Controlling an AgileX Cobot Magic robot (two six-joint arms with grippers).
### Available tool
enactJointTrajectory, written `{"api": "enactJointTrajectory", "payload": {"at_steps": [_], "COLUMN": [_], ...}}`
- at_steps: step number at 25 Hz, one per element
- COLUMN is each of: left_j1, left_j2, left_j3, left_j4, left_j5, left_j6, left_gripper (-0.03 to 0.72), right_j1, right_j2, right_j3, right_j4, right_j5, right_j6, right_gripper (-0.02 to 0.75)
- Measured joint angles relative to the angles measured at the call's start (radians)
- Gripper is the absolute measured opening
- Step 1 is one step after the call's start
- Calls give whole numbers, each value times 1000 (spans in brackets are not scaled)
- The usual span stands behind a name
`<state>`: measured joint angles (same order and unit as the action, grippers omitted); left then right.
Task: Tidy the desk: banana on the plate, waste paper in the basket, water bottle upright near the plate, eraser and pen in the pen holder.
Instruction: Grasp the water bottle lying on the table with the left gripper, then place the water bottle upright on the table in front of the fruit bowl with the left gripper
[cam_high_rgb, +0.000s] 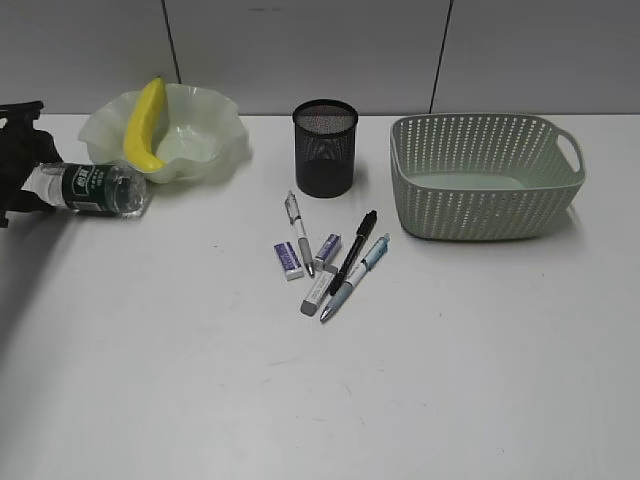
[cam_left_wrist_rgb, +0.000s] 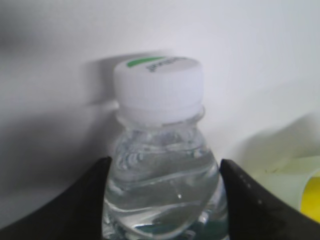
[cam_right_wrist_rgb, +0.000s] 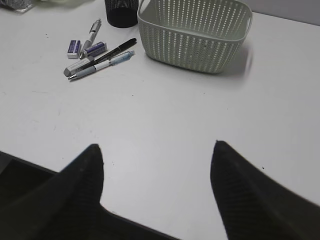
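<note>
Exterior view from chest height over a white desk (cam_high_rgb: 320, 400). At far left, left gripper (cam_left_wrist_rgb: 162, 172) clamped on the neck end of a water bottle (cam_high_rgb: 92, 189) lying on its side, white cap (cam_left_wrist_rgb: 158, 85) toward the arm, base touching a pale green plate (cam_high_rgb: 205, 125). Yellow banana (cam_high_rgb: 145, 124) resting in the plate. Black mesh pen holder (cam_high_rgb: 325, 147) at far centre; green perforated basket (cam_high_rgb: 484, 175) to its right. Three pens (cam_high_rgb: 352, 252) and three erasers (cam_high_rgb: 288, 260) scattered just near of the holder. Right gripper (cam_right_wrist_rgb: 157, 172) hovering near side, fingers apart, gripping nothing.
</note>
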<state>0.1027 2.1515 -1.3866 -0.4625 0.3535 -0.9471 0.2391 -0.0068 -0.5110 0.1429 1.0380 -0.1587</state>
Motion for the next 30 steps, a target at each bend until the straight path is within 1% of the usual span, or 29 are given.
{"api": "enactJointTrajectory", "payload": {"at_steps": [3,5,7,10,11,13,18,21,24,27,30], "left_j1": [6,17,31,44,45,44,27,4,-46,-119,-168], "left_j2": [0,-8,-30,-81,-102,-144,-277,-357,-422,-475,-540], "left_j3": [0,0,1,3,3,3,4,4,6,39,147], "left_j4": [3,31,93,229,257,291,317,328,350,419,462], "left_j5": [6,23,52,97,108,129,173,188,196,167,34], "left_j6": [0,0,0,23,45,126,334,482,634,685,696], "left_gripper": [467,467,467,467,467,467,467,467,467,467,467], "right_j1": [0,0,0,0,0,0,0,0,0,0,0], "right_j2": [0,0,0,0,0,0,0,0,0,0,0], "right_j3": [0,0,0,0,0,0,0,0,0,0,0], "right_j4": [0,0,0,0,0,0,0,0,0,0,0], "right_j5": [0,0,0,0,0,0,0,0,0,0,0], "right_j6": [0,0,0,0,0,0,0,0,0,0,0], "right_gripper": [529,529,529,529,529,529,529,529,529,529,529]}}
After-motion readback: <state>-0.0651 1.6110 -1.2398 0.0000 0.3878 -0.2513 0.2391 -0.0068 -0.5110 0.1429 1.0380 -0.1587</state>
